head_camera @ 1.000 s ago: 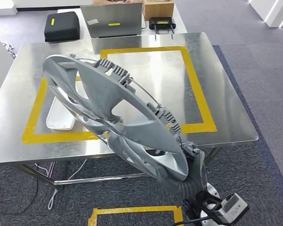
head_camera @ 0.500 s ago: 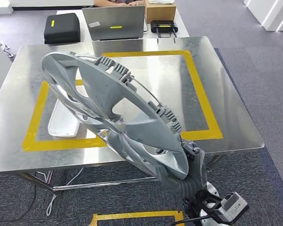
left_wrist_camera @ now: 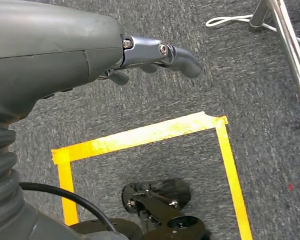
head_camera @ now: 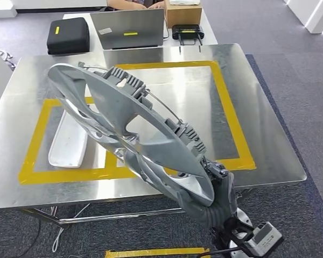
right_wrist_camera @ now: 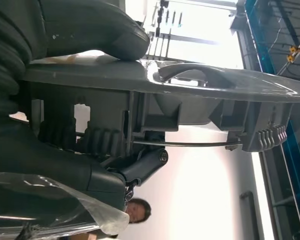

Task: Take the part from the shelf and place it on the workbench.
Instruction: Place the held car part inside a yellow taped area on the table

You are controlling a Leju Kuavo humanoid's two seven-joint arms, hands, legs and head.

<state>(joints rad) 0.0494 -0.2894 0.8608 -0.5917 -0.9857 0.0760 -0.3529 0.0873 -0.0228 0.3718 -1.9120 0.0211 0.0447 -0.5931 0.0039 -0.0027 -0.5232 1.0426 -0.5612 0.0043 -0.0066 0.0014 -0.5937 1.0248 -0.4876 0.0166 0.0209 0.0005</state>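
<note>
Gripping the near rim of the part (head_camera: 127, 134), the right hand (head_camera: 217, 196) sits at the lower right of the head view, its fingers closed around the edge of the large grey wheel-cover-shaped disc. The part is held tilted, its far edge raised toward the upper left, and it hangs over the near side of the bench (head_camera: 269, 156) without touching it. In the right wrist view the hand's thumb (right_wrist_camera: 92, 30) lies across one face of the part (right_wrist_camera: 201, 95) while darker fingers (right_wrist_camera: 141, 167) curl under the ribbed clips on the other face, so the rim is clamped between them.

The left hand (left_wrist_camera: 114, 55) hangs low beside the body over grey carpet; it holds nothing, and one finger (left_wrist_camera: 171, 52) is stretched out straight with the others loosely apart behind it. Yellow floor tape (left_wrist_camera: 148, 135) marks a rectangle on the carpet below it.

A rectangle of yellow tape (head_camera: 233, 123) is laid on the shiny metal bench top, and a white tray (head_camera: 68, 145) lies inside its left portion, partly hidden behind the part. Beyond the bench stand a laptop (head_camera: 127, 28), a black case (head_camera: 68, 35), a cardboard box (head_camera: 182, 13) and a small black device with a yellow strip (head_camera: 187, 32). A person's hands (head_camera: 131, 4) show at the top edge behind the laptop.
</note>
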